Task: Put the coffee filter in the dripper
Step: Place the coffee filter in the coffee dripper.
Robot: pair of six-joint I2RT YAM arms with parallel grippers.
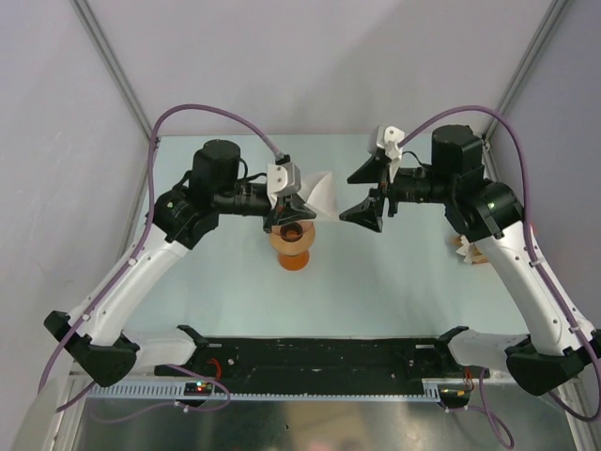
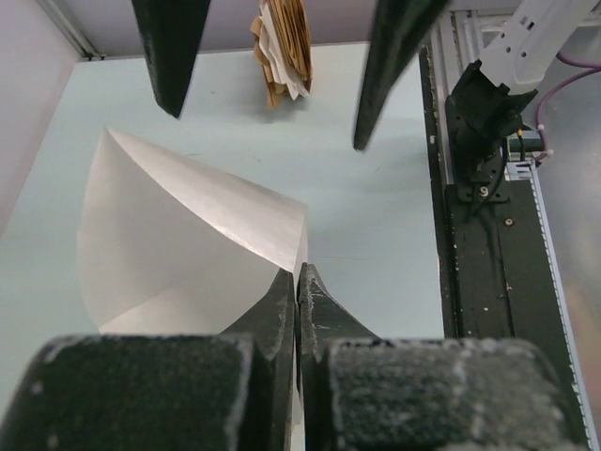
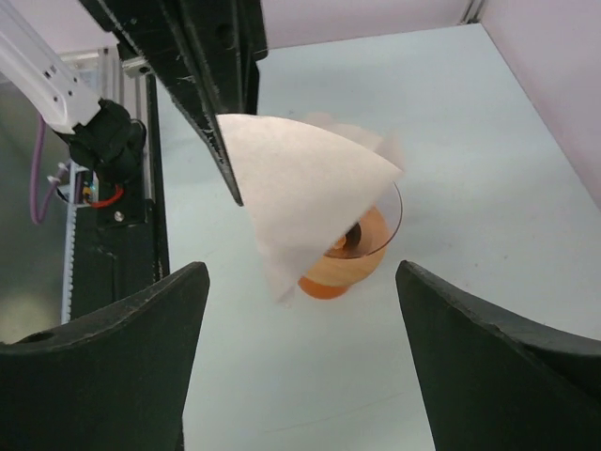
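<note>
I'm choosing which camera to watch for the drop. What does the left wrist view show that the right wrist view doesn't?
Only the left wrist view: a close look at the left gripper shut on the edge of the coffee filter, and a stack of tan-and-white paper filters on the table. Only the right wrist view: the dripper, partly covered by the held filter. Both: the filter, the pale table and the black rail.
</note>
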